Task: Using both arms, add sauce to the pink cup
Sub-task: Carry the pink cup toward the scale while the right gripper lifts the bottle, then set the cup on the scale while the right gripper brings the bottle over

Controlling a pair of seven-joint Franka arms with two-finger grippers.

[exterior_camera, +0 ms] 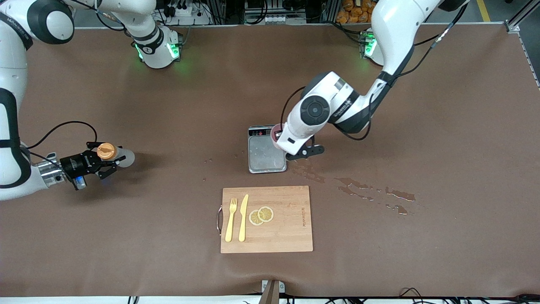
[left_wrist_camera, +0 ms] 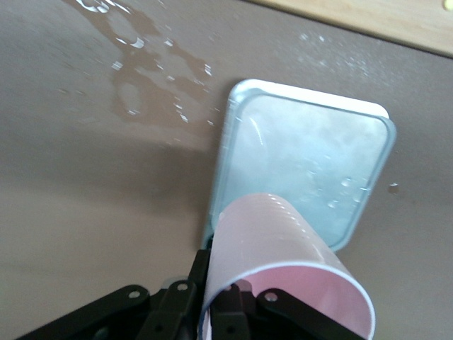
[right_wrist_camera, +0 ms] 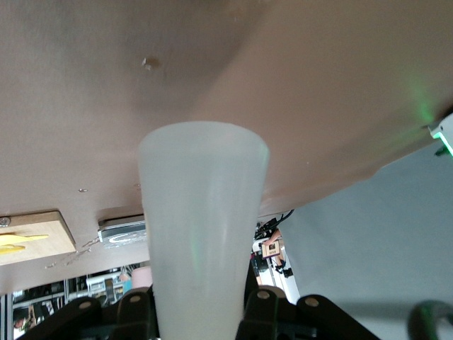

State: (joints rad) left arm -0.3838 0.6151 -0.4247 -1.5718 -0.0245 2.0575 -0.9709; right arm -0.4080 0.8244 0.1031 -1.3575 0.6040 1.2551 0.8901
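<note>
Brown table: translucent whitish sauce bottle (exterior_camera: pixel 114 155), orange nozzle cap (exterior_camera: pixel 106 150).

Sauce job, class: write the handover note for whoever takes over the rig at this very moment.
Left gripper: shut on the pink cup, over the scale.
Right gripper: shut on the sauce bottle, up at the right arm's end of the table, away from the cup.
Done: both things gripped.
Left: bring bottle to cup, squeeze sauce in. Spilled liquid lies on the table near the scale.
</note>
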